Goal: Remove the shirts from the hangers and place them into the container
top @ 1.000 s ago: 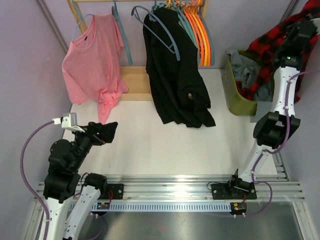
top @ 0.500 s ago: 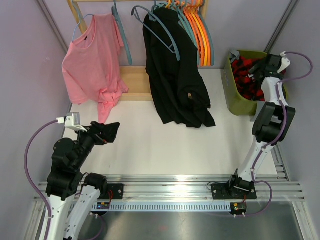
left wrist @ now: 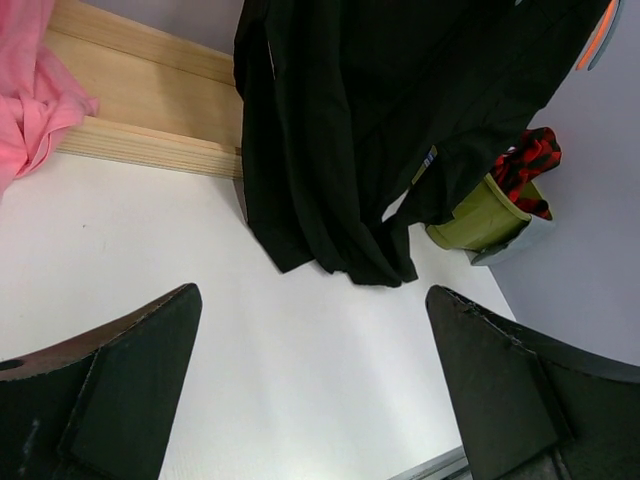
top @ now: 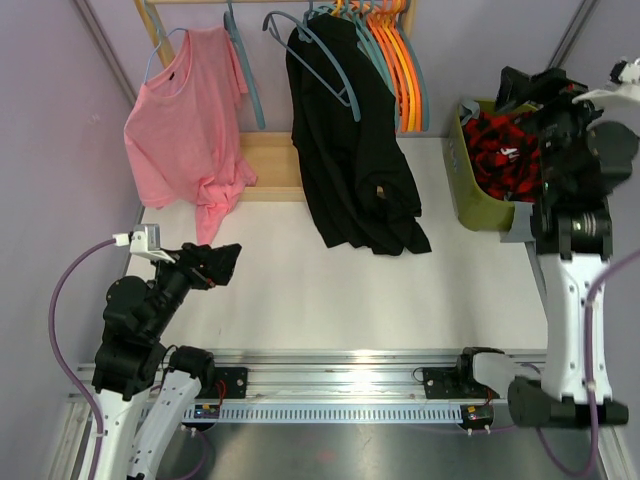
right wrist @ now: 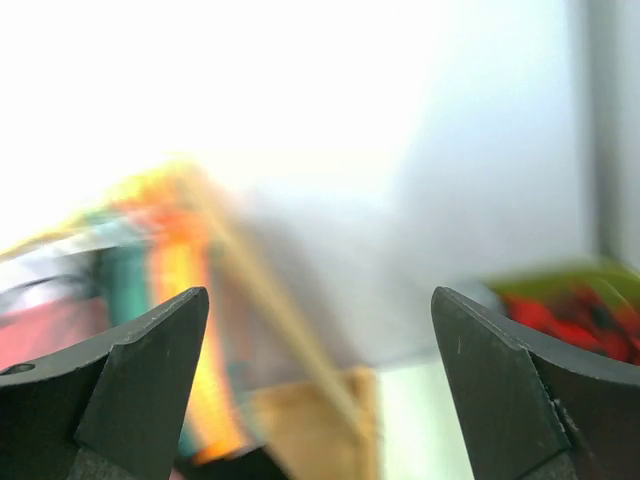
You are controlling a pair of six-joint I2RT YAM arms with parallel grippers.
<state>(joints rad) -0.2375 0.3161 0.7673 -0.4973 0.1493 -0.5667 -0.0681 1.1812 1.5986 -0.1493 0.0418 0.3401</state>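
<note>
Now, left gripper (top: 210, 263): lowest and nearest, poised above the near left of the table (top: 300, 295); jaws spread wide with nothing between them, aimed towards the hanging clothes.
Black shirt (top: 345, 170): mid-table, hanging from the rack with its hem bunched on the tabletop; a teal hanger (top: 335, 80) runs across its shoulder.
Pink shirt (top: 185, 130): far left, hanging too, its knotted hem draped over the wooden rack base (top: 270, 160).
Container (top: 462, 195): on the far right of the table, well apart from both hanging shirts.
Plaid shirt (top: 500, 155): heaped inside the container, red and black showing above the rim; anything under it is hidden.
Right gripper (top: 528, 92): raised over the container, high above the plaid heap; its wrist view is blurred but shows the jaws parted wide and empty.
Orange hangers (top: 405, 70): bare, bunched at the far right end of the rail.
Step in hand: apparently the end of a drop-off, with the plaid shirt delivered and the black and pink ones left to do.
Next move: likely the black shirt, as the closer one to the right arm; it calls for a pinch high on the fabric near the collar and a pull that slides it off the hanger's arm, not one that drags the hanger along.
</note>
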